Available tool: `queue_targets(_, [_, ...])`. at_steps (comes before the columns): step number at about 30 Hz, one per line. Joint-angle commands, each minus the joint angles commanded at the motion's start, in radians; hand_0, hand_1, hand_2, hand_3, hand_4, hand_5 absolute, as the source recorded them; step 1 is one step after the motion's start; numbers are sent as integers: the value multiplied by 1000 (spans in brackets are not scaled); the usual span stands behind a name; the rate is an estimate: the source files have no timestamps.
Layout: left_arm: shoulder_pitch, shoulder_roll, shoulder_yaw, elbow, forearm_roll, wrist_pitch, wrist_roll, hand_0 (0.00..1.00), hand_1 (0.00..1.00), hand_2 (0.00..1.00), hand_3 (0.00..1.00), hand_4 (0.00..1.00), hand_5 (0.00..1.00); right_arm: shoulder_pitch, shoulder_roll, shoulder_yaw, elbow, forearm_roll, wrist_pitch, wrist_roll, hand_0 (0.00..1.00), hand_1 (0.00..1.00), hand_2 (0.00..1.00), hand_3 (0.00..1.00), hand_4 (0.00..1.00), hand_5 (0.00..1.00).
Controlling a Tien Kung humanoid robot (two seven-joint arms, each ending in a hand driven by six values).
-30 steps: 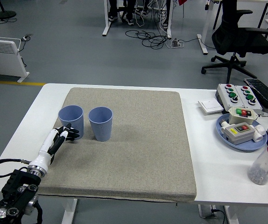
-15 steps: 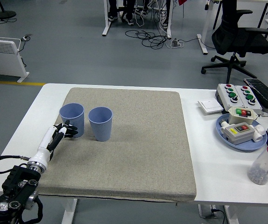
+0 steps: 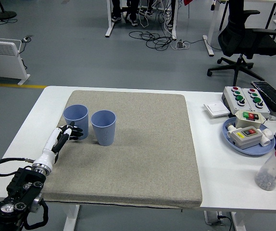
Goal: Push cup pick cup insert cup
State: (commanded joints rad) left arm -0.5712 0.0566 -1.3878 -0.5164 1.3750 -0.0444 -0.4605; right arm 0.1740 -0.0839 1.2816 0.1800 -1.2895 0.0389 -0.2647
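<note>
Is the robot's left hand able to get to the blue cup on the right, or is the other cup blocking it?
Probably not straight on. The left hand is at the near side of the left cup, which stands between it and the right cup. The mat in front of both cups is bare, so it could likely go around.

Matt plastic cups on a rough cloth mat, smooth white table beneath.

The two blue cups, the left cup (image 3: 75,121) and the right cup (image 3: 103,127), look like matt plastic with fine ribbing down their walls. They stand on a grey-beige mat (image 3: 143,159) of coarse, felt-like cloth, dull and without shine. The table (image 3: 224,187) showing round it is smooth, white and faintly glossy. The left hand (image 3: 61,138) has a smooth white shell with black, matt fingers; the arm behind it at the near left corner shows black casing with small bright metal fittings. Toward the right edge, a blue plate (image 3: 234,142) looks smooth plastic, and a bottle (image 3: 274,169) is clear plastic with a glossy red cap.
</note>
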Motion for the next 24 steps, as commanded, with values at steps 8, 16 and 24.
queue_targets(8, [82, 53, 43, -136, -41, 68, -19, 440, 539, 471, 462, 605, 998, 1, -2, 3, 0, 5, 0, 1, 725, 660, 667, 584, 97, 537])
queue_targets(16, [152, 139, 67, -424, 30, 164, -15, 394, 507, 458, 483, 769, 983, 3, -5, 11, 0, 7, 0, 1, 725, 660, 667, 584, 96, 540])
queue_targets(24, [29, 197, 116, -674, 335, -8, 230, 652, 758, 775, 854, 906, 819, 1, -8, 7, 0, 12, 0, -2, 725, 660, 668, 584, 96, 539])
